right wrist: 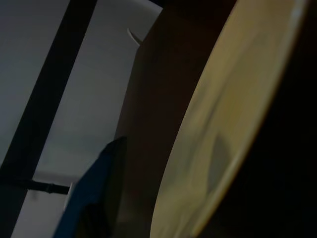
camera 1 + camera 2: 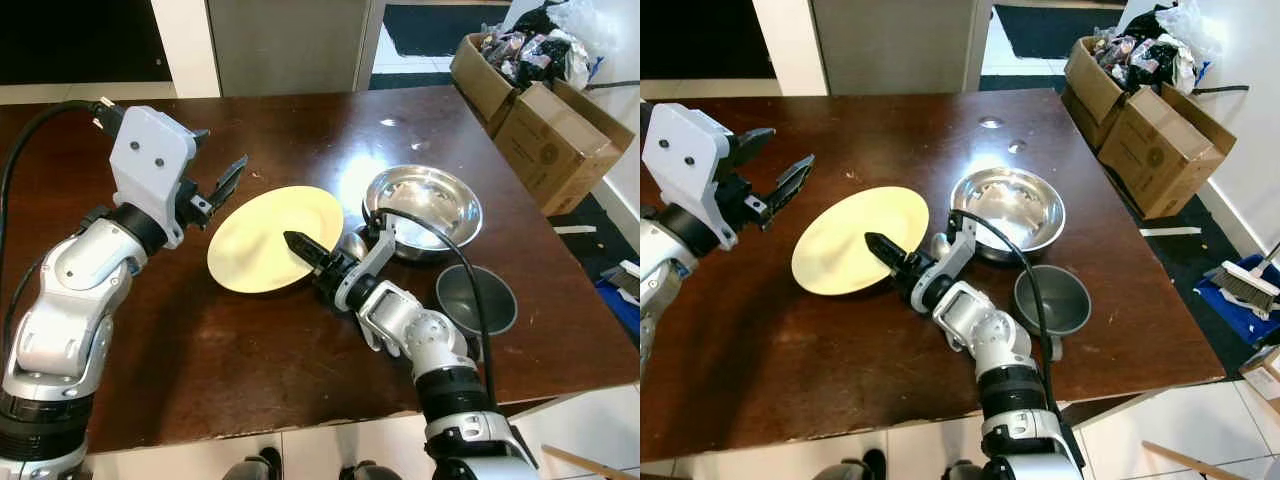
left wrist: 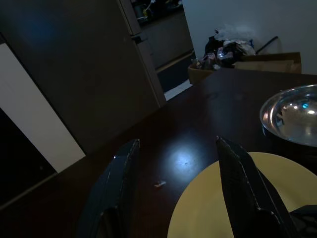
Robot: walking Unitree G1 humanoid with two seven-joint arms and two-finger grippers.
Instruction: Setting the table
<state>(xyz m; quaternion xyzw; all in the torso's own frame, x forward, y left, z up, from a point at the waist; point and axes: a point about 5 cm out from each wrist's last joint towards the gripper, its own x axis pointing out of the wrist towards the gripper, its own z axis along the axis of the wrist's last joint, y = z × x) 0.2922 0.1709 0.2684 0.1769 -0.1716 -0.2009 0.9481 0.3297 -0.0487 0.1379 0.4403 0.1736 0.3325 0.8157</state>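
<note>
Yellow plate sits mid-table, its near rim pinched by the right gripper. Left gripper hovers spread and empty; slide slowly, clear of the steel bowl.

pale yellow plate, silver bowl, grey mug

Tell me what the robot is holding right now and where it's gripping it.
The right end effector grips the yellow plate at its near-right rim, one finger over the top. The left end effector hovers open beside the plate, holding nothing.

Yellow plate's near edge behind right fingers
</note>
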